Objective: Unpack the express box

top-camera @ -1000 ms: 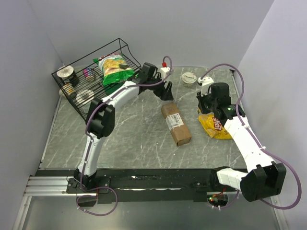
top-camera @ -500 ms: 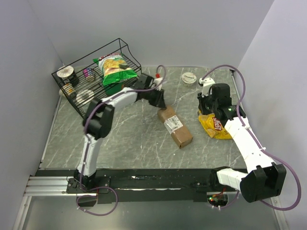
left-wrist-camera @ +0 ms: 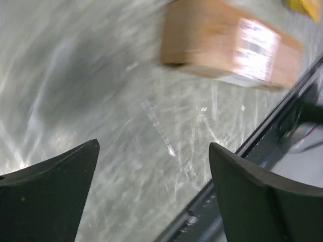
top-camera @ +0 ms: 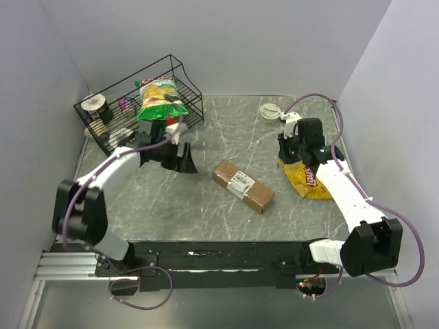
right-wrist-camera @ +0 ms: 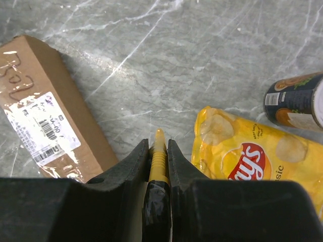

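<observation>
The express box (top-camera: 242, 186), a long brown carton with a white label on top, lies diagonally in the middle of the table. It shows blurred in the left wrist view (left-wrist-camera: 227, 45) and at the left of the right wrist view (right-wrist-camera: 45, 116). My left gripper (top-camera: 184, 162) is open and empty, hovering left of the box and apart from it; its fingers (left-wrist-camera: 50, 191) stand wide over bare table. My right gripper (top-camera: 286, 147) is right of the box, shut on a yellow and black pen-like tool (right-wrist-camera: 158, 151) that points at the table between the box and the chip bag.
A yellow chip bag (top-camera: 306, 179) lies under my right arm, with a dark can (right-wrist-camera: 298, 101) beside it. A white round lid (top-camera: 270, 111) sits at the back. A black wire basket (top-camera: 116, 127) at the back left holds a green chip bag (top-camera: 159, 99) and small containers.
My left arm has swung left, away from the box. The box has turned from nearly lengthwise to lying diagonally. My right gripper has shifted slightly left, still holding the tool.
</observation>
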`<state>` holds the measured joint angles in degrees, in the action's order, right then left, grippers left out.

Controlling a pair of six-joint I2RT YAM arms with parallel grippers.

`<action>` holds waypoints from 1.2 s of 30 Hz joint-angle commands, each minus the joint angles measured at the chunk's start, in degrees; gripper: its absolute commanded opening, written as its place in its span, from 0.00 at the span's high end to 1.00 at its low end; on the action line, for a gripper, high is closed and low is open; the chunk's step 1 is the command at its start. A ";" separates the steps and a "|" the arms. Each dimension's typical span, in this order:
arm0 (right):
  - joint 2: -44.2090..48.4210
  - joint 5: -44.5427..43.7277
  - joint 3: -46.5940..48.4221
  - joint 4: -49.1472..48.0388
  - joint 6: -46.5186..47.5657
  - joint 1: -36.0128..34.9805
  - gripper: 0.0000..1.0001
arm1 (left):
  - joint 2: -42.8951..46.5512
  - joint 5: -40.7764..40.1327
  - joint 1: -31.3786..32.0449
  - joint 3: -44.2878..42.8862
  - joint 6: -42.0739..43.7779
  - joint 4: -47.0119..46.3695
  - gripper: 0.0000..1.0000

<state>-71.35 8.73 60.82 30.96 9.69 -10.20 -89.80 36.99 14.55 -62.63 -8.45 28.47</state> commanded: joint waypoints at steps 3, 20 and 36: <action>0.16 -0.29 3.69 -1.52 -0.38 0.44 1.00 | 7.20 1.58 12.78 -2.22 33.02 -9.57 0.04; 8.07 -0.82 -2.28 -0.38 -0.38 2.63 1.00 | -27.79 11.17 24.47 -44.21 95.00 36.35 0.04; 9.75 0.67 -5.10 -0.02 -1.43 5.10 1.00 | -34.31 2.99 28.79 -37.39 80.37 21.74 0.03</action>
<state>-62.15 8.64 55.75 31.97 9.39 -5.58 -122.83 42.26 43.59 -103.63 83.11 57.63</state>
